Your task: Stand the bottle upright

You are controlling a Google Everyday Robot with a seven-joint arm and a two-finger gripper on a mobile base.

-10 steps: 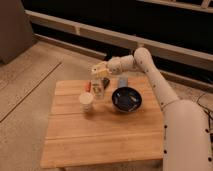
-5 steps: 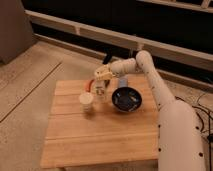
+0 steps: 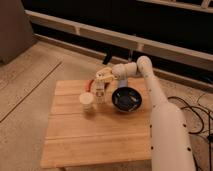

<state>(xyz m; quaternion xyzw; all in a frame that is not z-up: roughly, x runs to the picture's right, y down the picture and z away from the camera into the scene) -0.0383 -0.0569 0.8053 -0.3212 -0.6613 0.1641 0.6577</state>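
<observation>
The gripper (image 3: 101, 79) hangs above the far part of a slatted wooden table (image 3: 95, 137). Beyond the gripper, a pale ledge (image 3: 75, 31) runs along a dark wall (image 3: 150, 22). Off to the view's left of it lies dimly lit speckled floor (image 3: 30, 85), and well to its other side dark cables (image 3: 197, 112) trail on the floor.

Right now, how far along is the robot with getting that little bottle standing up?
Mostly done, it seems: the bottle looks upright above the wooden table, between the white cup and the dark blue bowl. In hand: the gripper sits right at the bottle's top, so the bottle isn't standing on its own yet. Left, probably: setting it down, letting go and lifting the arm away without knocking it over.
</observation>
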